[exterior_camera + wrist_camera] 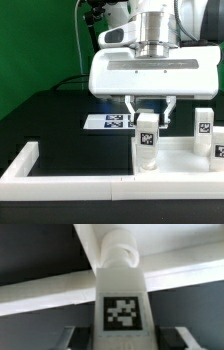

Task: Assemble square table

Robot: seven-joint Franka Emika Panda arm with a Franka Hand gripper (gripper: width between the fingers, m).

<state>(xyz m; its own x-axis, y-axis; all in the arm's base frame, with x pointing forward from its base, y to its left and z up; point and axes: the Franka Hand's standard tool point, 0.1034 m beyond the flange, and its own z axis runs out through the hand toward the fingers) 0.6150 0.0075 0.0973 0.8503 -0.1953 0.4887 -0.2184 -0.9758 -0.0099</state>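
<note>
1. The end effector (148, 112) is closed on one leg (147, 140). It holds the leg near its top, with one finger on each side.
2. The leg stands straight up. It has a black-and-white tag on its front. Its bottom end is down at the square panel (180, 160), which lies inside the long white border wall (70, 181) on the black table (50, 120).
3. Two more legs (203, 125) stand on the exterior view's right, near the held leg but apart from it. I can only see these three legs.
4. In the wrist view the held leg (121, 297) fills the middle, and a round peg end shows past it. The fingers (68, 336) sit on both sides of it.
5. I think the step now is to fit this leg into the panel. I cannot tell if the leg is already in its hole.
6. To do it well, keep the leg straight up and do not let it lean.
7. Push down slowly and turn it gently, so it goes in and does not jam.
8. Keep the grip firm, because the smooth plastic could slip.
9. Keep away from the other legs, so they do not fall over.
10. The marker board (107, 122) lies flat behind. Leave it alone.
</note>
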